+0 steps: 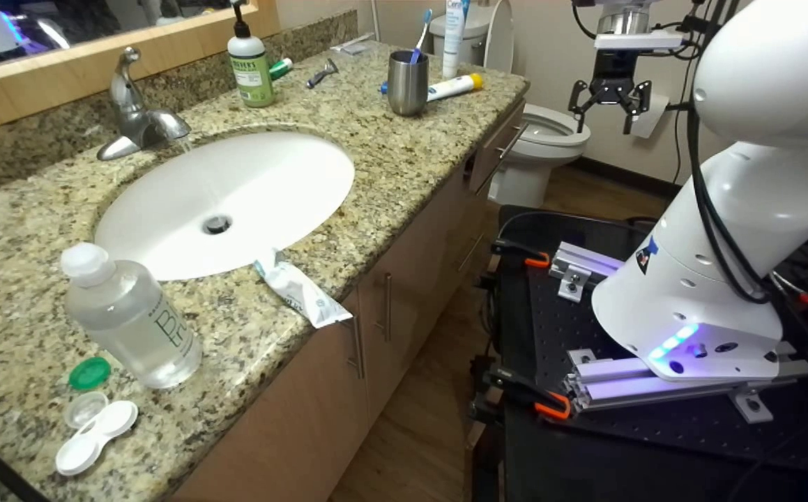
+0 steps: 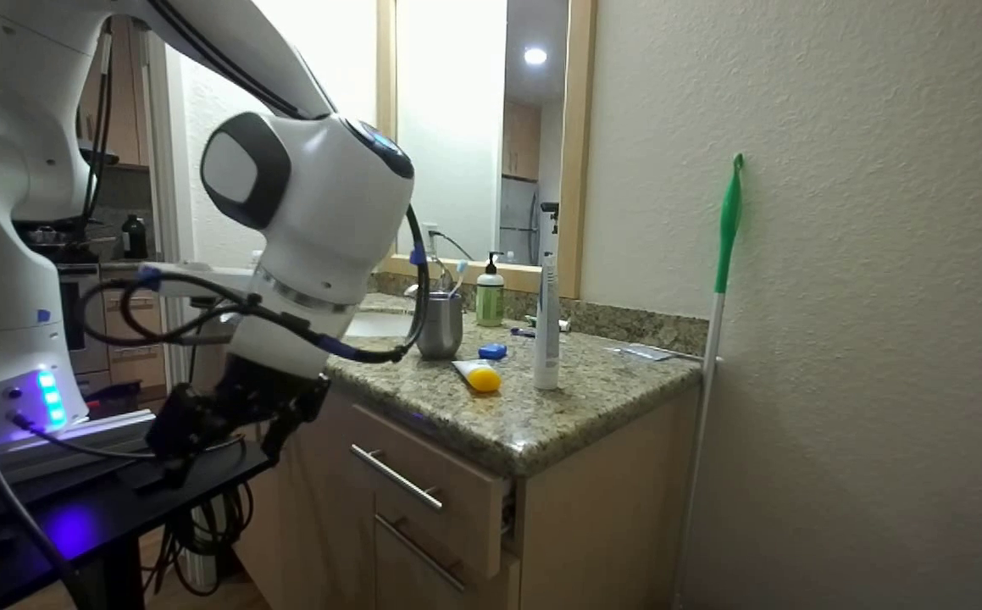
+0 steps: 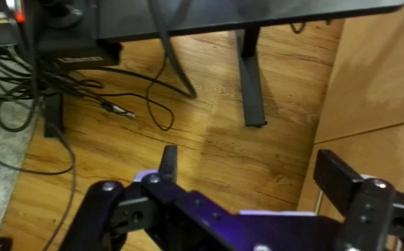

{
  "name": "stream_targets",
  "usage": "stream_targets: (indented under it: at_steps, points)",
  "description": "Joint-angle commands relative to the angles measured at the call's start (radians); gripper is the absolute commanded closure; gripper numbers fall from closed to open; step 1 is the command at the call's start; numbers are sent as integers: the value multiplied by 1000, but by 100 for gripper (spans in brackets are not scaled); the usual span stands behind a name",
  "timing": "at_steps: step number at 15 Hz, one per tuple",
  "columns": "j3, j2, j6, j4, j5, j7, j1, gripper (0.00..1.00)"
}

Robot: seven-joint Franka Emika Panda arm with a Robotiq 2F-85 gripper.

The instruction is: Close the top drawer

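Note:
The top drawer (image 2: 465, 521) is the shallow drawer under the countertop's end, with a brown wooden front and a metal bar handle (image 2: 396, 476). It stands partly open; a narrow gap shows behind its front. It also shows in an exterior view at the counter's far end (image 1: 491, 155). The inside is mostly hidden. My gripper (image 2: 224, 464) is open and empty, pointing down, in front of the vanity and apart from the drawer. It also shows in an exterior view (image 1: 604, 125). In the wrist view, the open fingers (image 3: 247, 153) are over the wooden floor.
A lower front with a bar handle (image 2: 418, 551) is below the drawer. The granite countertop (image 2: 601, 381) holds a steel cup (image 1: 408, 84), tubes and bottles. The robot's black table (image 2: 228, 474) and hanging cables (image 3: 83, 83) are close by. A toilet (image 1: 543, 139) stands beyond the vanity.

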State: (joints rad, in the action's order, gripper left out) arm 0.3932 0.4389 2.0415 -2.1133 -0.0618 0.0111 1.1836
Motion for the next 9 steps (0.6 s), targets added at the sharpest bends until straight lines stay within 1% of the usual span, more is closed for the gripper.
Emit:
stream_targets:
  at_steps: [1,2,4,5,6,7,9]
  points:
    - [25,-27,-1,-23,37,-5,-14,0]
    - [36,-53,-1,-43,56,-9,-18,0]
    - [-4,-11,47,-23,-106,-11,6,0]
    - [-23,11,127,-30,-192,-32,17,0]
    - [-37,27,172,-28,-263,-41,22,0]
    - [-53,53,228,-29,-326,-45,27,0]
    - [-73,100,310,-15,-401,-25,29,0]
